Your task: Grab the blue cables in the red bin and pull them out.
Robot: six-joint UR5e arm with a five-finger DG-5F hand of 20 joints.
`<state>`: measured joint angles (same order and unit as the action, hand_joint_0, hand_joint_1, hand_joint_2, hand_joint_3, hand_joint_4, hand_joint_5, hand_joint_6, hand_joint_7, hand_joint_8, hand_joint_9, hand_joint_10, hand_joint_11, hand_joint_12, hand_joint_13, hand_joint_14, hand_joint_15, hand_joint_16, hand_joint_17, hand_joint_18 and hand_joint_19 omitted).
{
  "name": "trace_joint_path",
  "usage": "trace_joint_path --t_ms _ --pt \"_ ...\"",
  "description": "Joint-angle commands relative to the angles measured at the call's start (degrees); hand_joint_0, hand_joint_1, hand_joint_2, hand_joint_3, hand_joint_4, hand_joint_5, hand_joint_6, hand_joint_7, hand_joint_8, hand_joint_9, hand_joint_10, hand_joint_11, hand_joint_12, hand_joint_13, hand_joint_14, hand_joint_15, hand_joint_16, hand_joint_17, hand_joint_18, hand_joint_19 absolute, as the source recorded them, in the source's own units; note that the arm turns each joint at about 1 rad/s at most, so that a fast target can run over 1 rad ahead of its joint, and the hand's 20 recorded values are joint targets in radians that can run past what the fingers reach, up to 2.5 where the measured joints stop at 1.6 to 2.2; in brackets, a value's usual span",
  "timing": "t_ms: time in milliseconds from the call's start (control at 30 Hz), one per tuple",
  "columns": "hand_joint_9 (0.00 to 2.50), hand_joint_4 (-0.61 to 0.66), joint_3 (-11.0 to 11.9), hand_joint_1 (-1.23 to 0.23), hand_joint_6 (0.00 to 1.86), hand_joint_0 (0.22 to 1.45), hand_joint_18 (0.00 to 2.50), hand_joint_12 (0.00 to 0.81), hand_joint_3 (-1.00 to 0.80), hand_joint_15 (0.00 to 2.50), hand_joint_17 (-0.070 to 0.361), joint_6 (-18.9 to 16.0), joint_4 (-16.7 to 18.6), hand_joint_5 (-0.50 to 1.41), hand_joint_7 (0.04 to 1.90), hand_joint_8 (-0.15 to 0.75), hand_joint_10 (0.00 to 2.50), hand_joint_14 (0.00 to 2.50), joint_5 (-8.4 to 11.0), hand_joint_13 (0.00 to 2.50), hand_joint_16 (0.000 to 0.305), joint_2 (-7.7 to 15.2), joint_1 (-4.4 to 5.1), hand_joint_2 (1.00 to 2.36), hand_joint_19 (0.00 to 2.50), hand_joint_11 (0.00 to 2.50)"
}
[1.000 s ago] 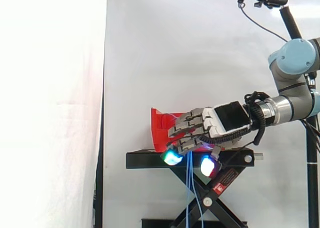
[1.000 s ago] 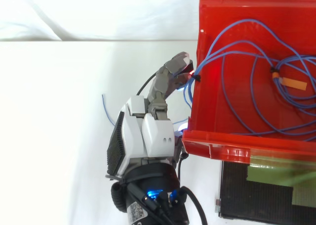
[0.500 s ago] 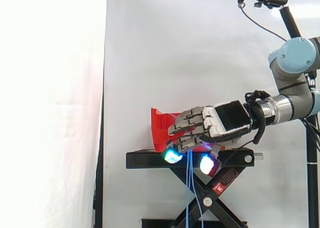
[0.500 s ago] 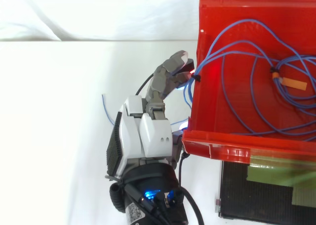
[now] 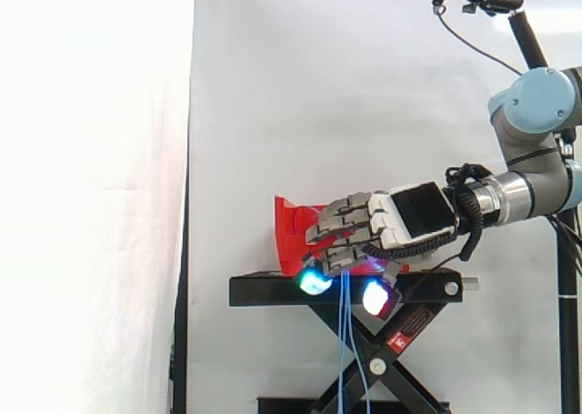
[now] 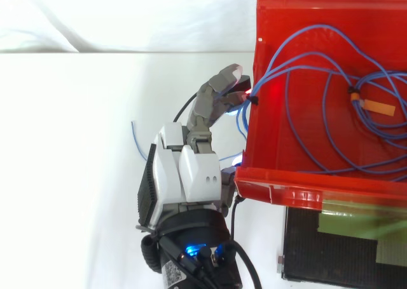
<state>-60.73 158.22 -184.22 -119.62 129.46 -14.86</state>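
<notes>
Blue cables (image 5: 344, 341) are lying mostly coiled in the red bin (image 6: 280, 190), a few strands hanging over one side wall, where the hand (image 6: 191, 174) is pinching them in curled fingers. Tangled loops could be catching on the rim, dragging the bin off the stand (image 5: 273, 291).

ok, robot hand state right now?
The robot hand is closed on the blue cables, fingers curled round them at the rim of the red bin.
</notes>
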Motion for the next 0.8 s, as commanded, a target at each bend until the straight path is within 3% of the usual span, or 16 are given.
trace_joint_path --t_ms 0,333,767 --pt "0.67 0.25 0.0 -0.86 0.17 0.82 0.45 0.334 -1.0 0.44 0.101 0.03 -0.09 0.6 0.62 0.255 0.02 0.02 0.0 0.58 0.045 0.0 0.01 1.0 0.63 0.53" --pt "0.72 0.24 0.0 -0.87 0.37 0.82 0.46 0.33 -1.0 0.45 0.099 -0.06 0.0 0.61 0.55 0.258 0.02 0.02 0.09 0.6 0.044 0.0 0.27 1.0 0.64 0.55" --pt "0.75 0.25 0.0 -0.86 0.37 0.82 0.47 0.331 -1.0 0.45 0.098 -0.06 1.32 0.64 0.56 0.26 0.02 0.02 0.7 0.62 0.044 0.0 0.62 1.0 0.64 0.55"
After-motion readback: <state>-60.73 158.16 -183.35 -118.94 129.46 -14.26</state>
